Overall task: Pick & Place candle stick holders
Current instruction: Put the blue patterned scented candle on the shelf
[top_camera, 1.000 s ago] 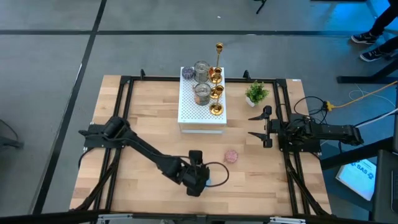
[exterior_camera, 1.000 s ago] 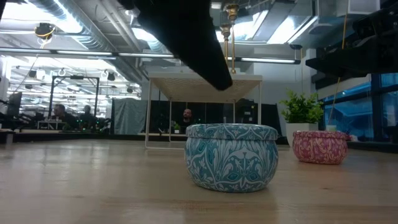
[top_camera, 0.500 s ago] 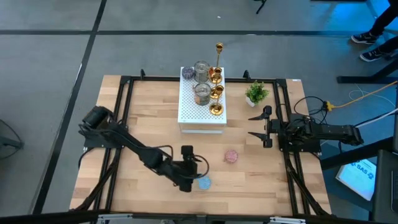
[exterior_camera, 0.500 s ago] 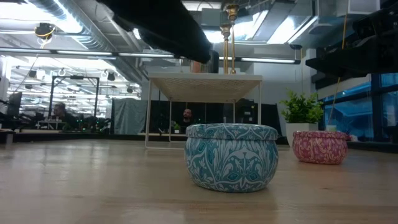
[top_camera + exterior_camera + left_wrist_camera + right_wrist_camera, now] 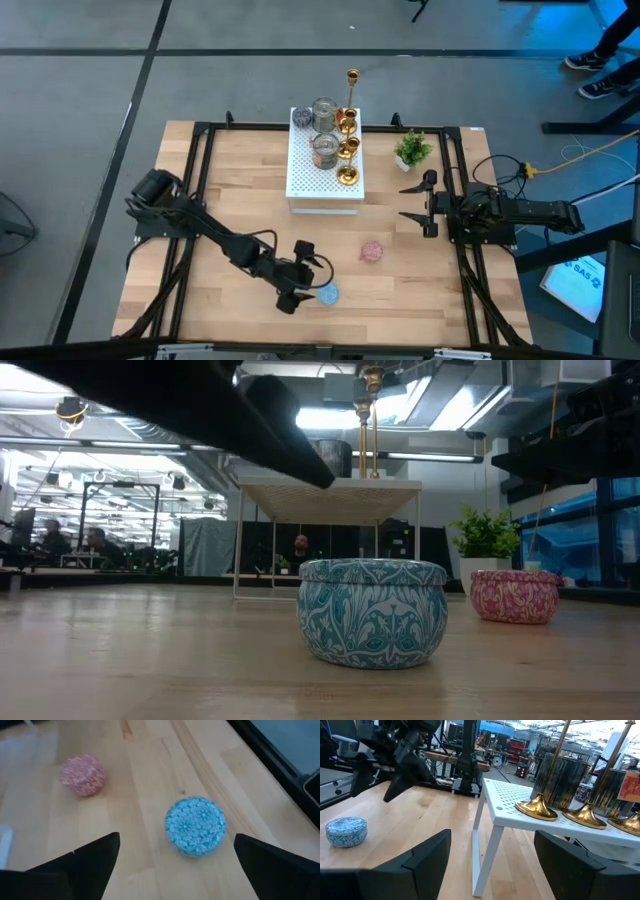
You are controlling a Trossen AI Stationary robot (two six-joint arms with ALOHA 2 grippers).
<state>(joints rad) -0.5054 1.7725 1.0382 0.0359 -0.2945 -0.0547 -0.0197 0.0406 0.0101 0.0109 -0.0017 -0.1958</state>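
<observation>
While the blue patterned tin (image 5: 327, 294) is sitting on the wooden surface (image 5: 230, 200) near its front edge, the left claw (image 5: 296, 292) is being held just beside it, low over the wood, with its fingers spread wide and nothing being gripped. Seen from the left wrist, the blue tin (image 5: 195, 825) is lying ahead of the two dark fingers (image 5: 90, 857), apart from both of them, and a pink patterned tin (image 5: 82, 774) is resting farther off on the same boards. From table height the blue tin (image 5: 372, 610) is shown standing upright with its lid on, the pink tin (image 5: 514, 596) being placed well behind it and to one side.

At the back of the surface a white perforated box (image 5: 325, 170) is being used as a stand. On it several gold candle stick holders (image 5: 347, 148) are being kept in a row, a tall thin gold one (image 5: 352, 88) rising at the far end, with two silvery cups (image 5: 324, 148) beside them. A small green potted plant (image 5: 412, 150) is standing just beside the box.

The right claw (image 5: 417, 204) is being held still at the right edge of the surface, its fingers parted and empty, facing the box. From its wrist, the round gold bases (image 5: 539, 806) are being seen on the white top.
</observation>
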